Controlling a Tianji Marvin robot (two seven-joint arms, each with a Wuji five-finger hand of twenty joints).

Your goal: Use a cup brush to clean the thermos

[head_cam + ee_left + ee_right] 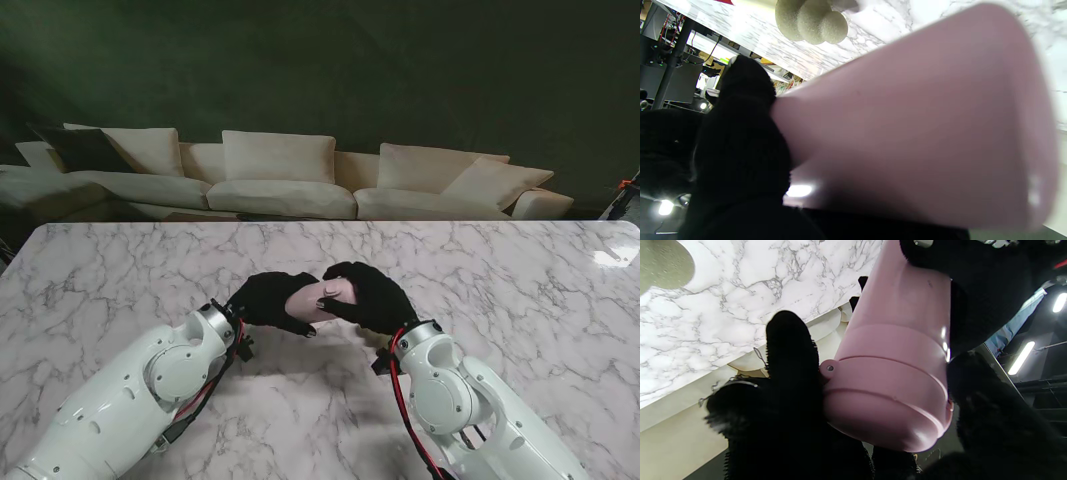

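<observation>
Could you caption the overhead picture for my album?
Two black-gloved robot hands, left and right, hold a pink thermos over a marble table.

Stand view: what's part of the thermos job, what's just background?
In the job:
pink thermos
left robot hand, gripping it
right robot hand, gripping its lid end
cup brush: not visible in this view

Just there:
marble table
cream sofa

Thermos (893, 373): smooth pink plastic-looking shell, satin finish with small glossy highlights.
Left hand (268, 299) and right hand (372, 296): black knitted cloth gloves, matt and fuzzy.
Table (520, 270): white marble-look top with grey veins, polished, reflecting light.
Arms (150, 390): glossy white hard shells.
Sofa (280, 175): cream cloth, matt.
Brush head (811, 20): greenish, spongy, matt.
</observation>
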